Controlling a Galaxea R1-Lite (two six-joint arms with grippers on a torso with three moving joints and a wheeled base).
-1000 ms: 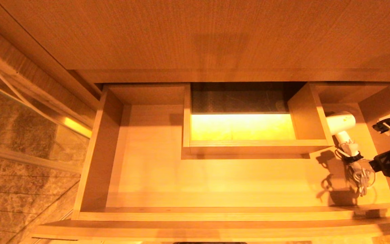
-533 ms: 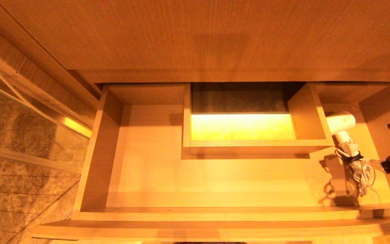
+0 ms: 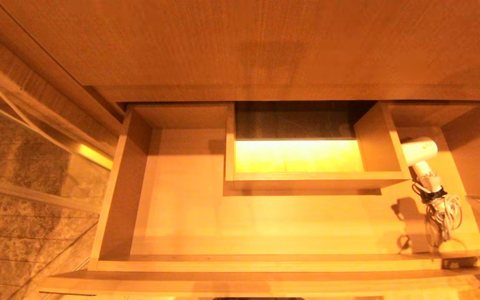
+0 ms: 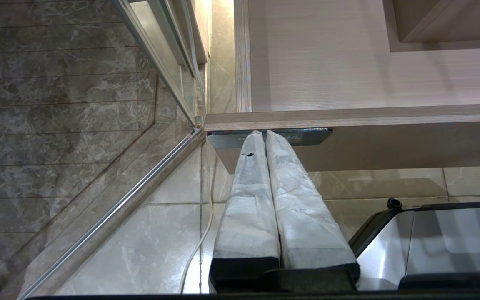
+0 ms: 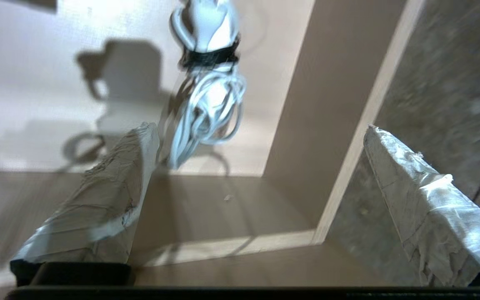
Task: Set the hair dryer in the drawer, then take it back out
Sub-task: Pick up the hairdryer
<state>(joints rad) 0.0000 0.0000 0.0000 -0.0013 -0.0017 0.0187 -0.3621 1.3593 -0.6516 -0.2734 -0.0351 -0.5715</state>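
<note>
Now the dryer [image 3: 421, 155] lies in the drawer [image 3: 115, 196], at its right end beside the boxed cut-out [image 3: 379, 141], cord [image 3: 446, 214] bundled toward the front. Right gripper [image 5: 261, 158] hangs above with fingers spread, empty. Left gripper [image 4: 265, 135] is pressed together by the drawer front.

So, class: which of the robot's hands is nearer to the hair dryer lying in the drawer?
The right. The right hand hangs open just beside the hair dryer, at the drawer's right end. The left hand is shut, below the drawer's front near its left corner.
</note>
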